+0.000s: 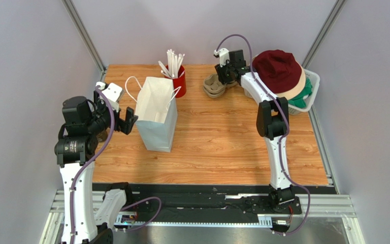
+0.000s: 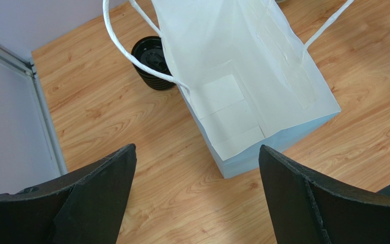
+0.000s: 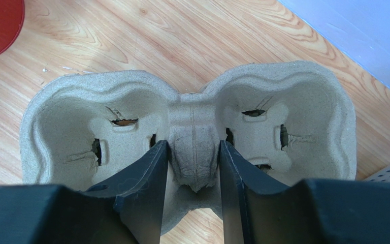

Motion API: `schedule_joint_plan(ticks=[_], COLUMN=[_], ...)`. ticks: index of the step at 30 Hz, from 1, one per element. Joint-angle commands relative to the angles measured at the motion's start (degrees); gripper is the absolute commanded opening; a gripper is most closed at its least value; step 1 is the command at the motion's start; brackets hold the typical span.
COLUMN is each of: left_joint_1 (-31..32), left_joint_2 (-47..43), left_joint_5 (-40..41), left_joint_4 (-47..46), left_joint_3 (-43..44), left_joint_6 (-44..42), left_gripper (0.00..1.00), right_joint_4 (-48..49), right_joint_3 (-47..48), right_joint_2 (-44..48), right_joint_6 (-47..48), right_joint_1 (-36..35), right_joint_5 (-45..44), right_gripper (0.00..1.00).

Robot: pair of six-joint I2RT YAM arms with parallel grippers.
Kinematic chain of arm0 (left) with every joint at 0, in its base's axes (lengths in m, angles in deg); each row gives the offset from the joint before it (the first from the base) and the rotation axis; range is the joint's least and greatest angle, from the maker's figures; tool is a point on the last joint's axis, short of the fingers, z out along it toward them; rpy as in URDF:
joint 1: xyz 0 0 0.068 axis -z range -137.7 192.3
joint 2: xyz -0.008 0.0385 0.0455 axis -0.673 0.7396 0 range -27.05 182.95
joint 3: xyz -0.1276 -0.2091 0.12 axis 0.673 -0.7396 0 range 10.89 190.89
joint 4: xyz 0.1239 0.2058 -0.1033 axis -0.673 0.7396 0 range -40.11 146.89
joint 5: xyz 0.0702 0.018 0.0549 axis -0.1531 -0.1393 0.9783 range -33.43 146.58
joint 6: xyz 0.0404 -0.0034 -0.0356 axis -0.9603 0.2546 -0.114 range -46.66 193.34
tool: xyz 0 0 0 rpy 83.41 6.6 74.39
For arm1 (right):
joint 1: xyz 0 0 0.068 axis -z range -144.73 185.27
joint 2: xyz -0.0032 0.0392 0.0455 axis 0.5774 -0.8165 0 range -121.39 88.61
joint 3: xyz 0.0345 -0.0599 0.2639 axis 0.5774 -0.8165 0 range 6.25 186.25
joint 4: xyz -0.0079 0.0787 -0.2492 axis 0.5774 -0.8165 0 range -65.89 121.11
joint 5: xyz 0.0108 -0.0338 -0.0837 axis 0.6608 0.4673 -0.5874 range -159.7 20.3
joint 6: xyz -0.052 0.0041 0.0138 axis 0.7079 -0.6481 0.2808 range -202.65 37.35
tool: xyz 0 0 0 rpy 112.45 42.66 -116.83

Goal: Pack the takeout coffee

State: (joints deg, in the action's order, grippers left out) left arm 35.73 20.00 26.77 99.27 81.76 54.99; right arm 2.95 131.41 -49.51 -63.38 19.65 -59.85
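Observation:
The brown takeout coffee cup is partly in view behind my left arm. A white paper bag (image 1: 156, 114) stands open on the wooden table; in the left wrist view its inside (image 2: 248, 76) looks empty. My left gripper (image 1: 128, 120) is open and empty just left of the bag, and its tips (image 2: 197, 148) hang above bare wood near the bag's corner. My right gripper (image 1: 226, 76) is at the back of the table. In the right wrist view it (image 3: 193, 145) is shut on the middle ridge of a grey pulp two-cup carrier (image 3: 293, 117), whose two wells are empty.
A red cup of white straws (image 1: 178, 81) stands behind the bag, left of the carrier (image 1: 212, 86). A squat black round piece (image 2: 154, 61) sits behind the bag's handle. A white basket (image 1: 311, 86) with a maroon hat (image 1: 278, 68) is at the back right. Walls enclose the table.

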Motion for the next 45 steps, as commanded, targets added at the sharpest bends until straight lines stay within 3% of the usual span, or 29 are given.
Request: schedule_joint_plan(ticks=[1, 8, 12, 18, 28, 35, 45], left_joint_1=[-0.55, -0.55, -0.55, -0.55, -0.64, -0.64, -0.81], left_joint_2=[-0.29, -0.55, -0.38, -0.55, -0.73, -0.55, -0.73], left_joint_5=[-1.31, -1.22, -1.31, -1.31, -1.31, -1.31, -1.4], left_joint_4=[-2.01, -1.84, -1.84, -1.92, -2.1, -2.1, -2.19], left_joint_3=[-0.03, -0.12, 0.06, -0.21, -0.56, -0.47, -0.65], left_joint_6=[0.33, 0.42, 0.42, 0.33, 0.33, 0.33, 0.33], left_gripper=[0.99, 0.99, 0.99, 0.99, 0.99, 0.99, 0.99], right_joint_4=[3.29, 3.11, 5.05, 3.38, 1.8, 3.11, 2.59], right_joint_3=[0.08, 0.35, -2.12, -0.28, 0.17, -1.06, -1.24], right_joint_2=[3.65, 2.51, 1.72, 1.63, 2.16, 3.39, 3.04], right_joint_6=[-3.36, -5.47, -1.69, -6.78, -6.7, -6.7, -6.0], right_joint_1=[-0.29, -0.2, -2.31, -1.09, -0.64, -0.56, -0.56], right_joint_5=[-2.73, -0.53, -6.5, -1.24, -0.88, -0.44, 0.53], right_gripper=[0.37, 0.38, 0.38, 0.37, 0.5, 0.52, 0.26])
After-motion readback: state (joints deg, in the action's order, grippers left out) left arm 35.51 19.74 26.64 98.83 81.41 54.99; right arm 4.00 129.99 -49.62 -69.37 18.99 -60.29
